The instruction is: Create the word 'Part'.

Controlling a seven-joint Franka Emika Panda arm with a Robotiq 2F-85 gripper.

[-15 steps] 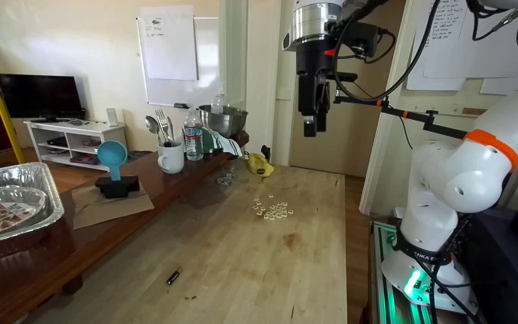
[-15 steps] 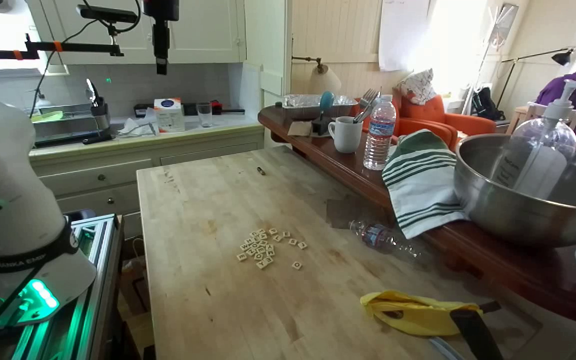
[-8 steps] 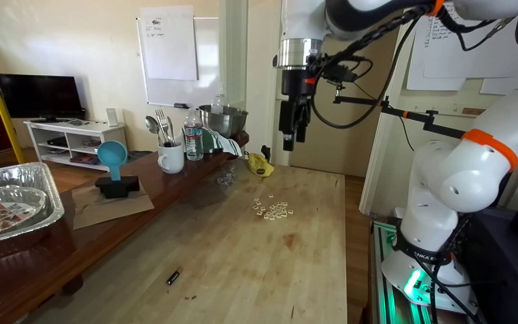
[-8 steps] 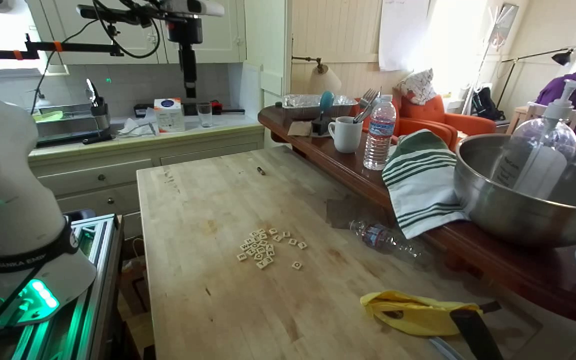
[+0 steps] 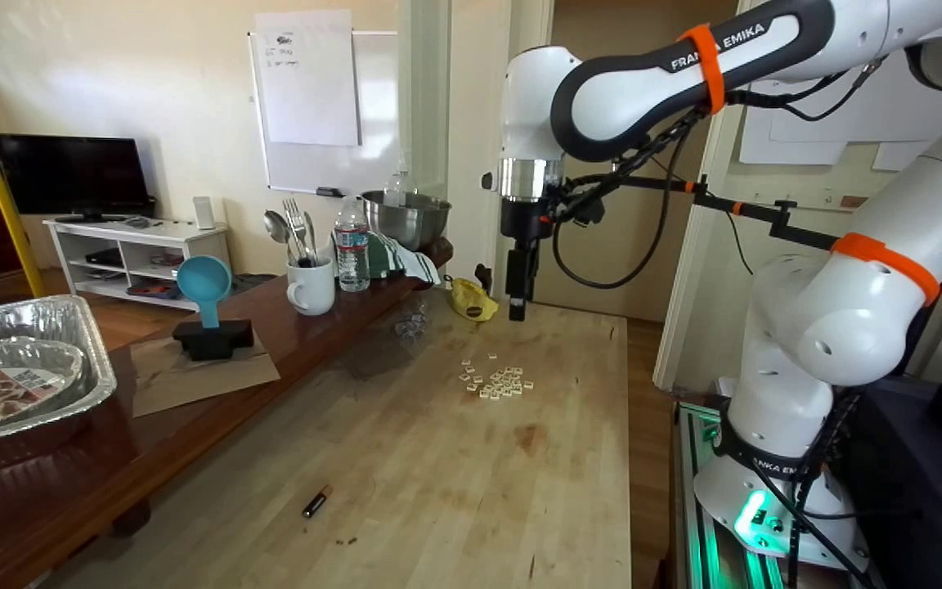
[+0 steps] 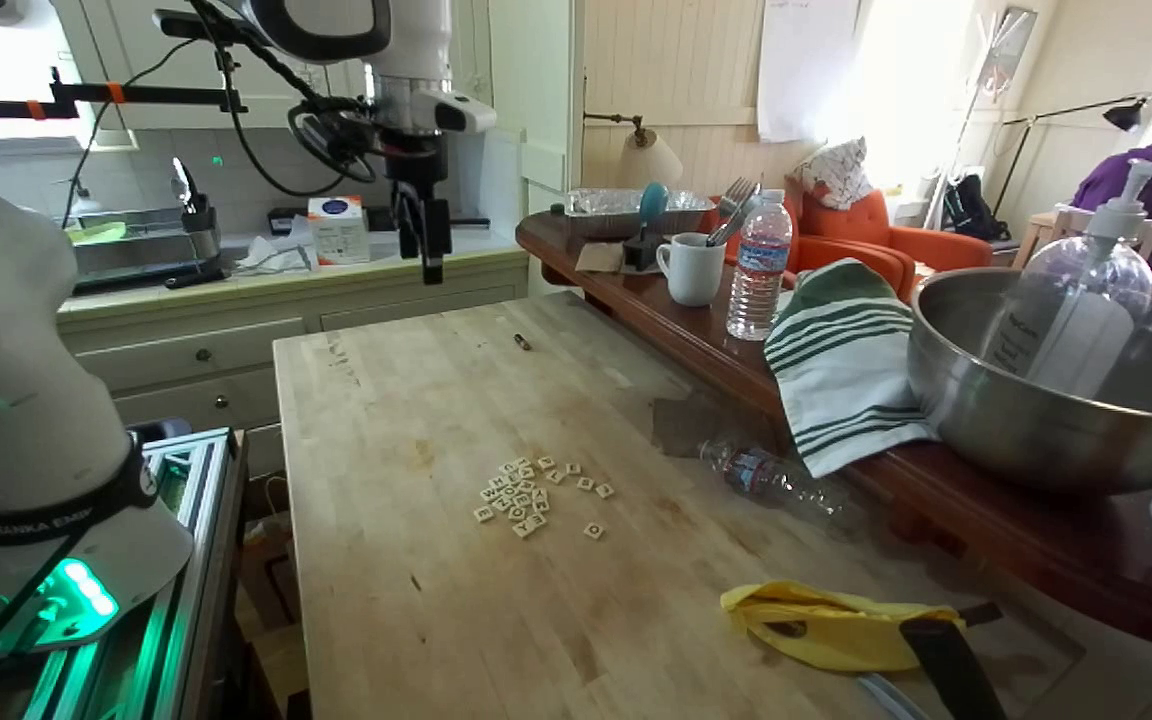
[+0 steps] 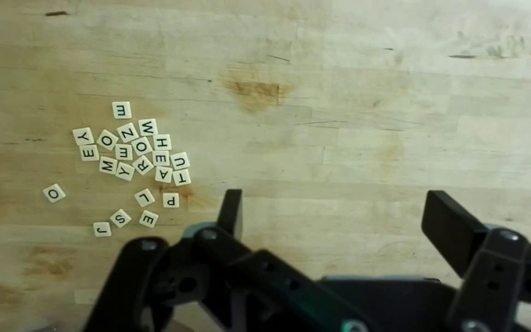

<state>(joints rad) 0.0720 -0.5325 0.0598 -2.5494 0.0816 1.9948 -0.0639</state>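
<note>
Several small cream letter tiles lie loose on the wooden table in the wrist view, at the left. Among them are the P tile [image 7: 171,200], the A tile [image 7: 163,174], the R tile [image 7: 143,164] and the T tile [image 7: 182,177]. The A, R and T tiles sit in the crowded cluster; P lies just below it. The tile group [image 5: 504,383] also shows in both exterior views [image 6: 516,495]; letters are mostly too small there. My gripper [image 7: 337,210] is open and empty, pointing down well above the table, with the tiles left of its fingers. It shows in both exterior views [image 5: 518,307] [image 6: 421,262].
A yellow bag [image 6: 836,625] and a clear bottle [image 6: 771,480] lie on the table [image 6: 436,620]. A battery [image 5: 317,501] lies at the opposite end. A raised dark wood ledge [image 5: 217,425] runs along one side, bearing a mug [image 5: 311,286], an upright bottle [image 6: 761,265] and a steel bowl [image 6: 1066,430].
My gripper has come down a good way towards the table. It has shifted left in one exterior view and right in another. The tiles have not moved.
</note>
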